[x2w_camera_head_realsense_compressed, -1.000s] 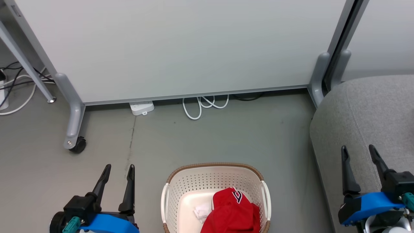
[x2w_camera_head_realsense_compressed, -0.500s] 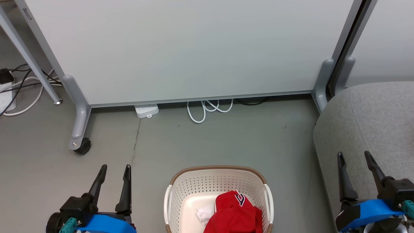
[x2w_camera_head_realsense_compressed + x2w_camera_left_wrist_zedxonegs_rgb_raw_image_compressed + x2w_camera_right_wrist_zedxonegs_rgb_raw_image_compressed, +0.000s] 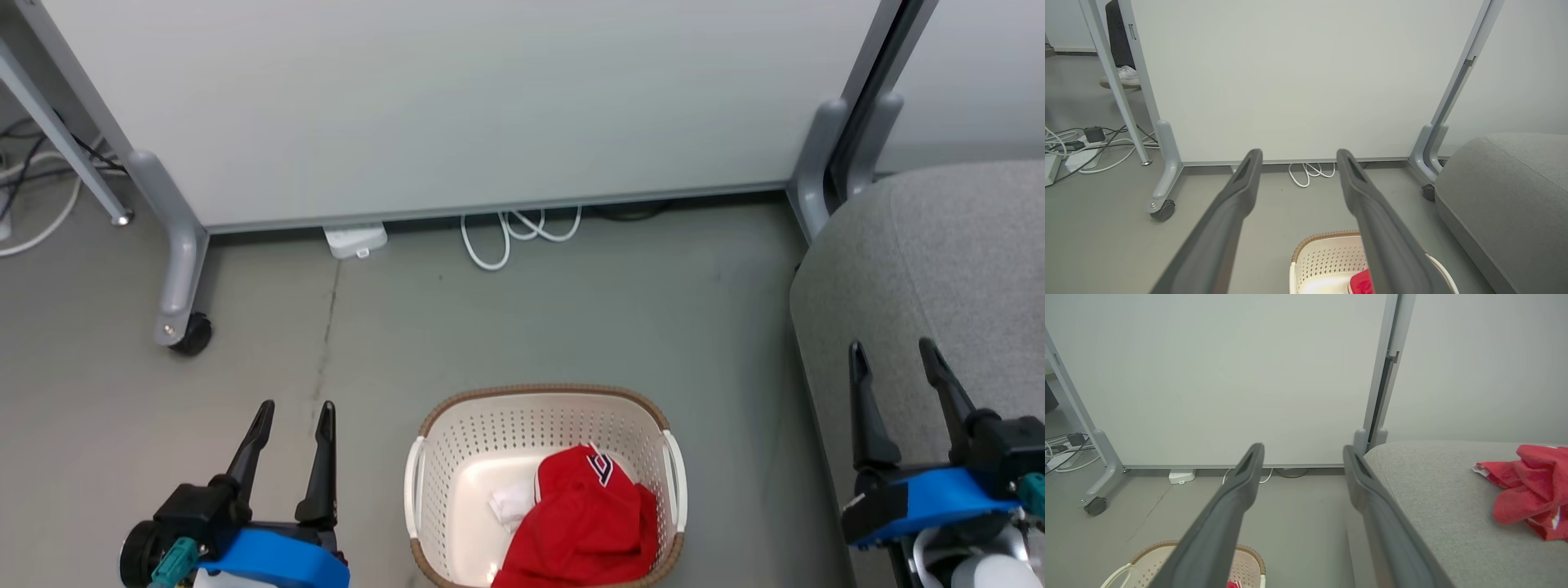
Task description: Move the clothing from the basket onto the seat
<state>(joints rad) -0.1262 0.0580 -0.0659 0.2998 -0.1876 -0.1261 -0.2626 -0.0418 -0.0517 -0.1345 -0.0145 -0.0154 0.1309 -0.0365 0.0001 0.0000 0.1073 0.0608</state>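
A red garment (image 3: 588, 523) with a black-and-white emblem lies in the cream basket (image 3: 457, 441) on the floor at the bottom middle of the head view. A second red garment (image 3: 1531, 490) with white trim lies on the grey seat (image 3: 1437, 502) in the right wrist view. The seat (image 3: 922, 269) fills the right side of the head view. My left gripper (image 3: 294, 408) hangs open left of the basket, with nothing between its fingers. Over the seat's left part my right gripper (image 3: 891, 349) is open and empty. The basket (image 3: 1327, 257) also appears low in the left wrist view.
A large pale panel on a grey wheeled frame (image 3: 175, 269) stands behind the basket. A white power strip (image 3: 355, 239) and a coiled white cable (image 3: 510, 233) lie under it. More cables (image 3: 1081, 143) lie at the far left, near a person's foot (image 3: 1124, 75).
The head view has shifted, so the basket now shows further up and more fully. Both grippers stay open and empty in about the same places.
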